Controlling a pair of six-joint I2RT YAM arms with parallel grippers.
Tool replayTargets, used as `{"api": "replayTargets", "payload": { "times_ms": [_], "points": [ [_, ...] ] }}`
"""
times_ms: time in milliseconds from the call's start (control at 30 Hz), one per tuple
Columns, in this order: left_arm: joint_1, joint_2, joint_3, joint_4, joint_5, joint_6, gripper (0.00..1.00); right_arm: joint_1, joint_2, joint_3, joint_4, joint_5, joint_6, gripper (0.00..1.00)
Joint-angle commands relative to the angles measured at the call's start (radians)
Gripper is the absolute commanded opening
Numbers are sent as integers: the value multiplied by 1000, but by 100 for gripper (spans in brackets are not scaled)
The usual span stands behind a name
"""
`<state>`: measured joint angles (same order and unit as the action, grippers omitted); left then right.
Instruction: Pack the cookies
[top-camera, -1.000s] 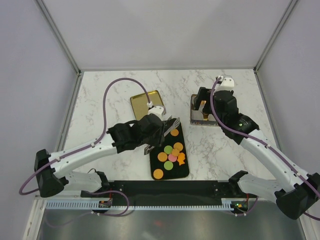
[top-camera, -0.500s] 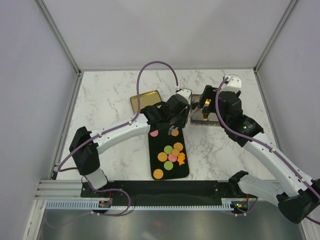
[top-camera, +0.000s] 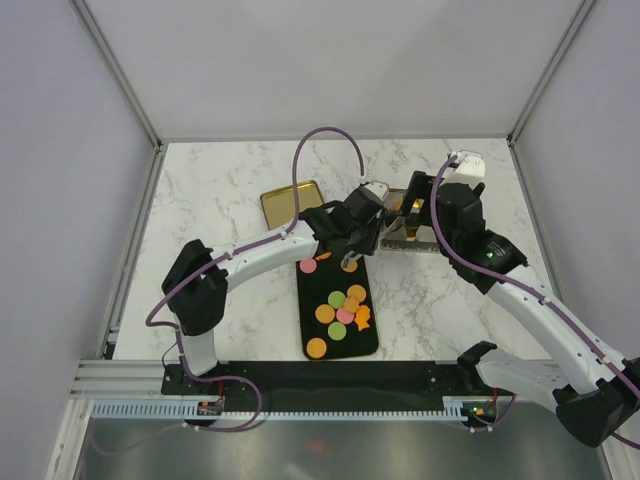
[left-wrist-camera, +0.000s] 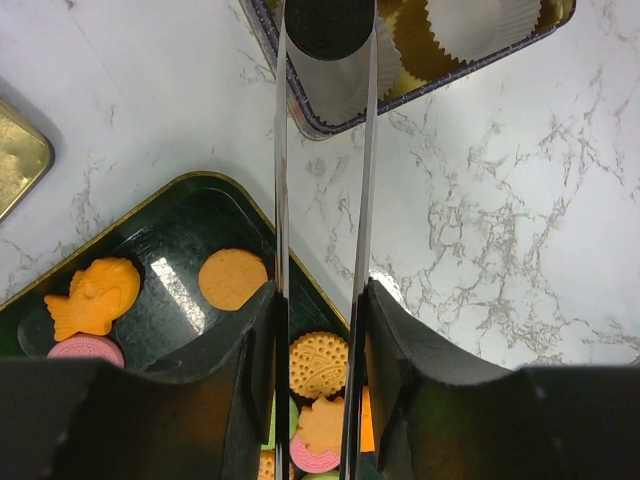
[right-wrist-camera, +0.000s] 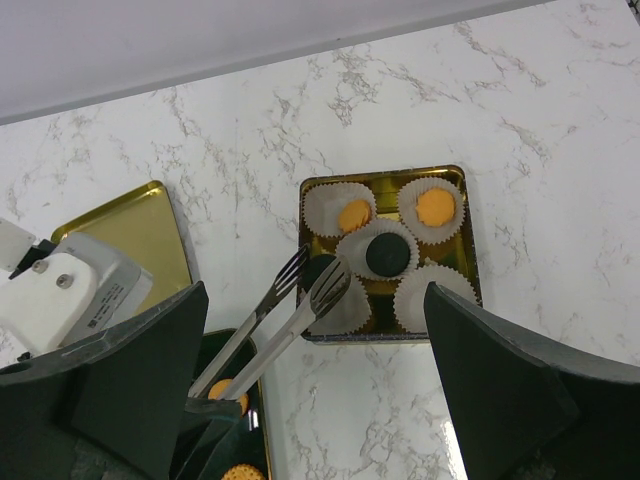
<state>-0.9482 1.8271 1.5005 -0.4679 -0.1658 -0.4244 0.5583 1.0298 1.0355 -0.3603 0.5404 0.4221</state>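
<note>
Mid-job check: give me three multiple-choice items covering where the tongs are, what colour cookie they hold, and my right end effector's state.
1. Where are the tips of the tongs?
A. Over the black tray
B. Over a paper cup in the tin
C. Over bare table

2. What colour is the cookie in the tongs?
A. Orange
B. Pink
C. Dark brown

3. The right end effector is:
A. Open, gripping nothing
B. Shut on the tin
C. Shut on a cookie

Answers: 1 B, the tips reach into the tin above a cup; 2 C, the piece between the tips is dark; 3 A, its fingers stand wide apart above the tin.
</note>
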Motion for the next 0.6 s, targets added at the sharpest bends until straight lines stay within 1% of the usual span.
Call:
{"api": "replayTargets", "payload": {
  "times_ms": [0, 167, 567],
  "points": [
    [5, 15, 50, 61, 14, 35, 38, -3, -16, 15, 1, 21, -2, 98],
    [5, 32, 47, 68, 26, 35, 38, -3, -16, 14, 0, 20, -5, 98],
    [6, 3, 14, 66, 17, 32, 40, -3, -14, 9, 1, 17, -3, 98]
  ]
}}
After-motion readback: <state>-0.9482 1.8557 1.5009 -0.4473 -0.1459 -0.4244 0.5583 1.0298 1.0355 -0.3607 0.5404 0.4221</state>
